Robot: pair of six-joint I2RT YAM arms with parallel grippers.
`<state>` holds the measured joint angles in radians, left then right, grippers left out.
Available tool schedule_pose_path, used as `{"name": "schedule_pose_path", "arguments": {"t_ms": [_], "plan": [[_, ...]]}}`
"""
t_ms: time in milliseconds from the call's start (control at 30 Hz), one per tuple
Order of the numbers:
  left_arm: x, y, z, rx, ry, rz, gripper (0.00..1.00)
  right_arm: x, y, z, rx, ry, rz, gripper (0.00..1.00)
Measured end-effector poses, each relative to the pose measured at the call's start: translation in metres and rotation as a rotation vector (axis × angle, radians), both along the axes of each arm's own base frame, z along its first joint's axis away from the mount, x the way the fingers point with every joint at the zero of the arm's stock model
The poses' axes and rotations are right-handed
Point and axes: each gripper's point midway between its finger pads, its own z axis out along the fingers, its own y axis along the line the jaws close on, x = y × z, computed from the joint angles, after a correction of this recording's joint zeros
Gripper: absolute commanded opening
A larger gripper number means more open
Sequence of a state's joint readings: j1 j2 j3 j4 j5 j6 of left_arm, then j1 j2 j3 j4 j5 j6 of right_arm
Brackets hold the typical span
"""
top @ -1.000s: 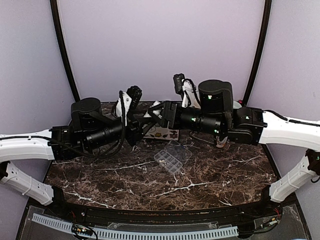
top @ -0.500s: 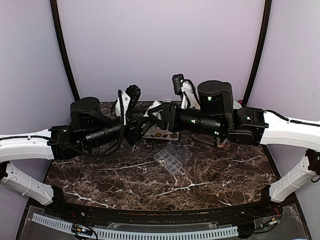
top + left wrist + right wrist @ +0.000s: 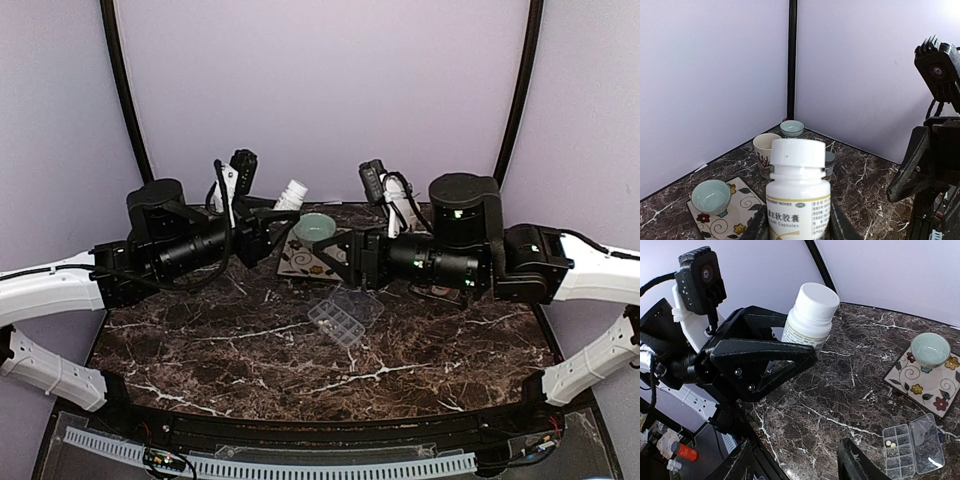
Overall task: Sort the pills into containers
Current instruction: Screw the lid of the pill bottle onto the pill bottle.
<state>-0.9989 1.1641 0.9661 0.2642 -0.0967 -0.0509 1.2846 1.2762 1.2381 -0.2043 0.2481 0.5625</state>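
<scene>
Two pills (image 3: 888,443) in pill box (image 3: 926,446); L tool (image 3: 799,225) grips one white bottle (image 3: 798,197); R tool (image 3: 797,460) wide, empty.

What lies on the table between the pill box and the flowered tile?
Nothing: the right wrist view shows only bare marble table between pill box and flowered tile.

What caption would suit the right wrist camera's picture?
Left gripper holds a capped white bottle above the marble table; the open pill box below contains two pills.
</scene>
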Motion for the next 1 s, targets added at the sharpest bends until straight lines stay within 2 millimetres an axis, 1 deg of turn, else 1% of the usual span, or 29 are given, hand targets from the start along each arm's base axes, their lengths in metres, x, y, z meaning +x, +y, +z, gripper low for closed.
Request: {"name": "schedule_pose_path", "arguments": {"t_ms": [133,267,400,500,567,733,1000], "plan": [[-0.002,-0.002,-0.002,-0.018,0.036,-0.086,0.00,-0.003,-0.017,0.005,-0.011,-0.053,0.001,0.58],[-0.009,-0.005,-0.004,-0.037,0.084,-0.200,0.00,-0.006,-0.033,0.017,-0.010,-0.120,0.006,0.58],[-0.021,-0.013,-0.007,-0.052,0.149,-0.350,0.00,-0.009,-0.047,0.033,0.014,-0.185,0.021,0.59],[-0.034,-0.022,-0.010,-0.057,0.201,-0.475,0.00,-0.011,-0.056,0.034,0.017,-0.209,0.040,0.59],[-0.043,-0.027,-0.011,-0.058,0.230,-0.553,0.00,-0.010,-0.058,0.033,0.016,-0.219,0.053,0.59],[-0.063,-0.033,-0.014,-0.068,0.322,-0.725,0.00,-0.010,-0.055,0.031,0.010,-0.238,0.103,0.59],[-0.075,-0.034,-0.015,-0.085,0.418,-0.867,0.00,-0.015,-0.049,0.032,0.024,-0.246,0.171,0.59]]}}
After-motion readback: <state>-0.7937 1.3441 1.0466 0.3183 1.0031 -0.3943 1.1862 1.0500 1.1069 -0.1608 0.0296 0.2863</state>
